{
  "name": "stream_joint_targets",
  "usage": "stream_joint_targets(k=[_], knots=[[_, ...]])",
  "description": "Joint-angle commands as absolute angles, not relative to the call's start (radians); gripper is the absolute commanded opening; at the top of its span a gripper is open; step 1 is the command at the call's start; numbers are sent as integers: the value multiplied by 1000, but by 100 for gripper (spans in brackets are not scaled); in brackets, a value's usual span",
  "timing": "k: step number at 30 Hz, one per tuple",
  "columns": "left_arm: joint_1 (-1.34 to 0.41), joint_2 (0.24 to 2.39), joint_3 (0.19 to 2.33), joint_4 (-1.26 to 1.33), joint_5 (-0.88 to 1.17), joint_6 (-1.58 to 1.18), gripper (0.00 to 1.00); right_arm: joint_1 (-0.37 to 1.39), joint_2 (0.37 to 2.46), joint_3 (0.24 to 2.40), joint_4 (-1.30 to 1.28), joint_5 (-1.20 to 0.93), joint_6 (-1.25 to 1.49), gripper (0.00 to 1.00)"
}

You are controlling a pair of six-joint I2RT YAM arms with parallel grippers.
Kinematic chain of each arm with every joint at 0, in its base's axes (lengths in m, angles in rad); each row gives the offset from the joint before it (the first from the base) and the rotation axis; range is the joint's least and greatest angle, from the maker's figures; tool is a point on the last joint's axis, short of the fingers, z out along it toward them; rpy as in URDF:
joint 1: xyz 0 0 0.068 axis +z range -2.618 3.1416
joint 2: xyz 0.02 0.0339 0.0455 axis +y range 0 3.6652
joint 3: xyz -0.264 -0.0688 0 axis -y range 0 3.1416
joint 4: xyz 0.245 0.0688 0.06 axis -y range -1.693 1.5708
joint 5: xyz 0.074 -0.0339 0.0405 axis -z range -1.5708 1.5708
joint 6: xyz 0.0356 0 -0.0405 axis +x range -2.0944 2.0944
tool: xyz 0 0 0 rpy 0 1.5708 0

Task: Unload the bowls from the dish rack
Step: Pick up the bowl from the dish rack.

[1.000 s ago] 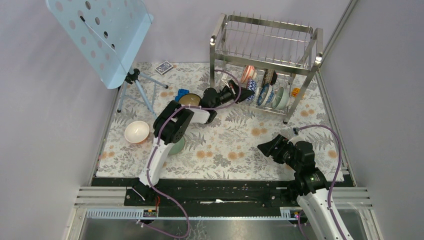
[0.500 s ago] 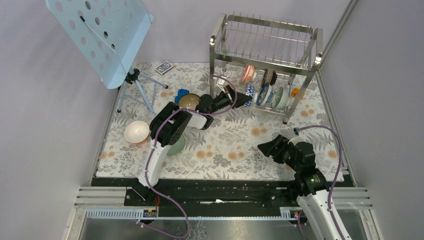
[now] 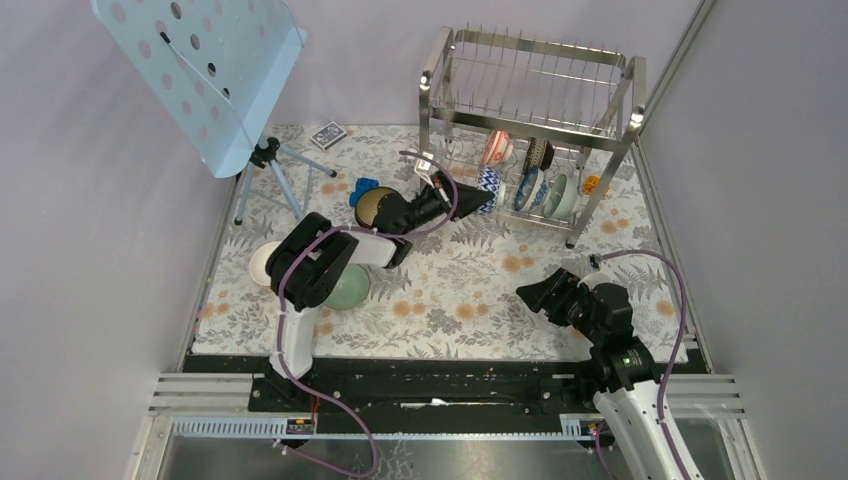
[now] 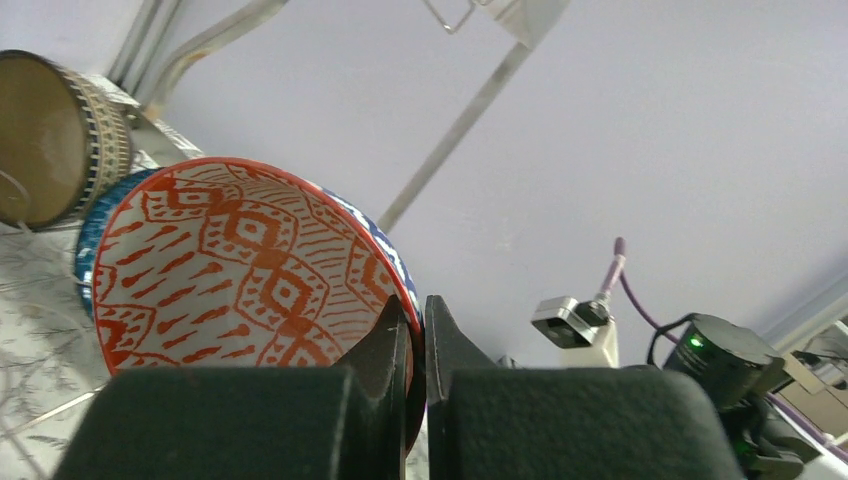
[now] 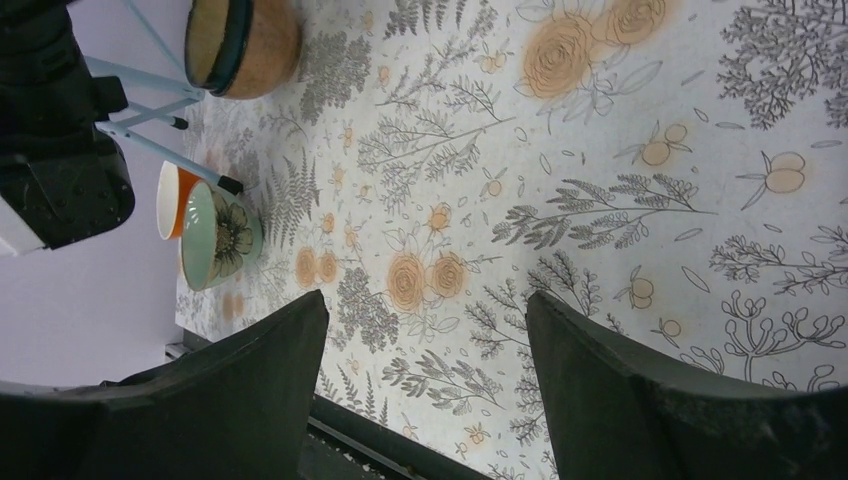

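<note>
- The orange-red patterned bowl (image 4: 240, 270), blue on its outside, is held at its rim by the left pincer (image 4: 418, 330). The two fingers are clamped together on the wall, one inside and one outside.
- The bowl stands on edge at the pincer's tip, by the near left corner of the dish rack (image 3: 530, 110) lower tier. Whether it is quite free of the wires cannot be told.
- It looks like glazed ceramic, so it is probably stiff, smooth, slippery and breakable. It is likely heavy enough to swing about such a narrow rim hold.
- The rim, straddled deeply, seems the sensible place to grip.
- Beyond the pincer's tip, a blue-and-white bowl (image 3: 528, 190) and a pale green bowl (image 3: 563, 195) stand on edge in the rack.
- Behind the pincer, alongside its arm, a brown bowl (image 3: 378, 205), a green bowl (image 3: 347, 290) and a white bowl (image 3: 268, 262) rest on the floral surface (image 3: 450, 290).
- The right pincer (image 5: 425, 310) is well apart from the bowl. Its fingers are spread wide and hold nothing above the surface.
</note>
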State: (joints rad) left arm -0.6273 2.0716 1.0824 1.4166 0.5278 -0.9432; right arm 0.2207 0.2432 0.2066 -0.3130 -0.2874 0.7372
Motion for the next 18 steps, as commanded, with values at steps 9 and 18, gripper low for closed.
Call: stream_joint_targets(k=[9, 18], knots=[[-756, 1714, 774, 1586, 463, -953, 0, 229, 311, 406, -366, -253, 718, 80], [-906, 1321, 527, 1195, 336, -765, 0, 230, 414, 454, -330, -272, 746, 78]])
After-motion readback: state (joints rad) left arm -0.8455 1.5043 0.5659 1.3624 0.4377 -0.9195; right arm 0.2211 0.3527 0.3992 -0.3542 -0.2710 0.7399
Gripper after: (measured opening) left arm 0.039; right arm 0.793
